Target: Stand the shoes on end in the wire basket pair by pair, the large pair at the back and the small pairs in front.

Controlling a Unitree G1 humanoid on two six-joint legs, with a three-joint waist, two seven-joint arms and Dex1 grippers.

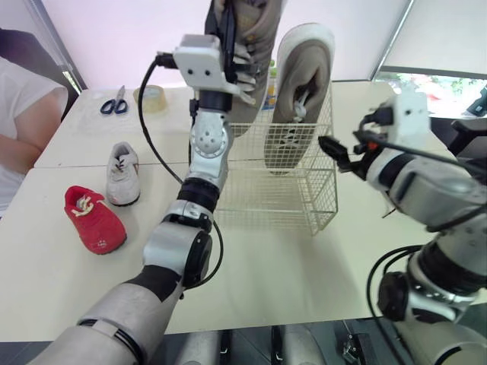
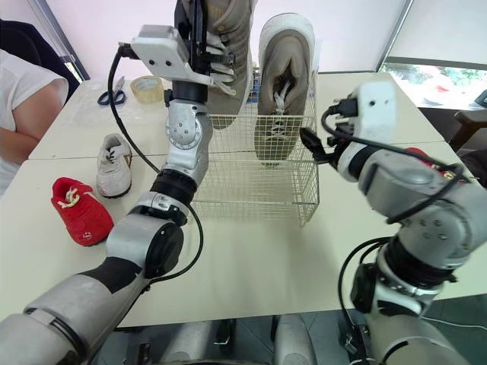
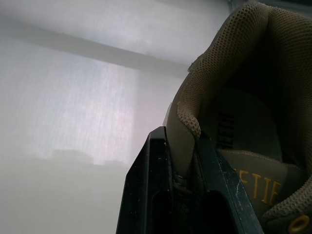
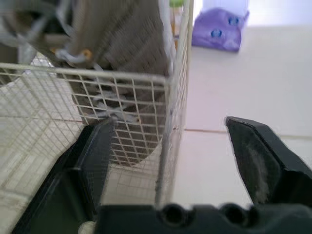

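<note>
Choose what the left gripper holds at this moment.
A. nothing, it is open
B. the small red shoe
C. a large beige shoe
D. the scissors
C: the left gripper is shut on the padded collar of a large beige shoe raised above the wire basket, while the red shoe and the scissors lie on the table.

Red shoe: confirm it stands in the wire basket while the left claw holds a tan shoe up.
Wrong: the red shoe lies on the table, left of the wire basket, as the left eye view shows. The left claw does hold a tan shoe up.
</note>
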